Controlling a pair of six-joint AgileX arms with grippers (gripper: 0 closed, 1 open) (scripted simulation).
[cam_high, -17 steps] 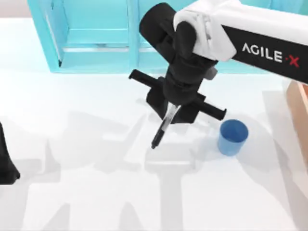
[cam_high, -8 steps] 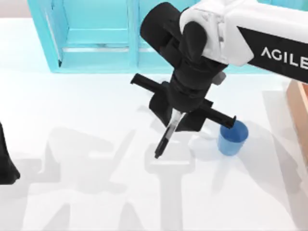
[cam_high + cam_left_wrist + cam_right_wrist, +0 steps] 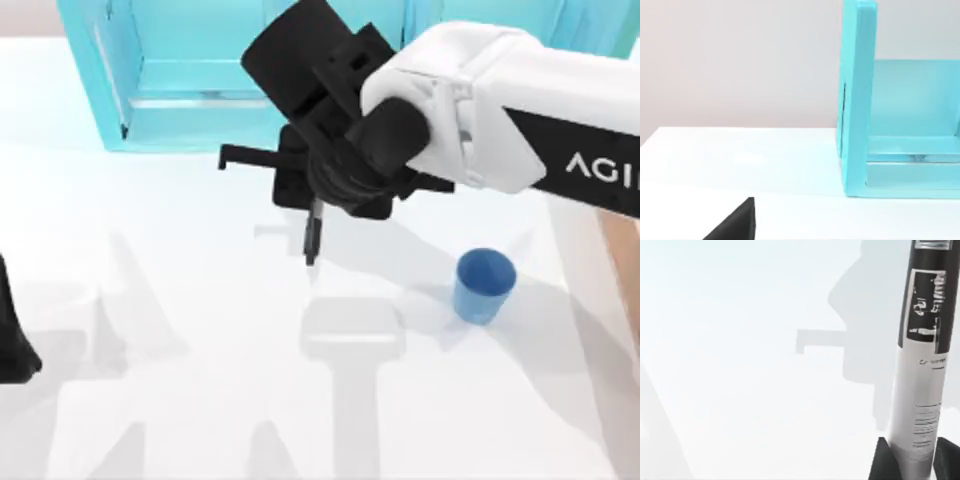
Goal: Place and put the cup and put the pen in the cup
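— Black at the near left edge of the table (image 3: pixel 150 400); is that the left gripper (image 3: pixel 15 340)?
— Yes, parked there; I can't tell how its fingers stand.
— And the blue cup (image 3: pixel 483 286)?
— Upright toward the table's right side, mouth up and nothing in it, so it looks ready to take the pen.
— Where's the pen (image 3: pixel 312 236)?
— Pinched by the right gripper (image 3: pixel 316 205), fingers (image 3: pixel 881 460) closed on its grey-white barrel, held roughly level above the middle of the table, well apart from the cup.
— Is it held upright?
— No, so it wouldn't drop straight in. The turquoise shelf unit (image 3: pixel 200 75) stands along the far edge behind.
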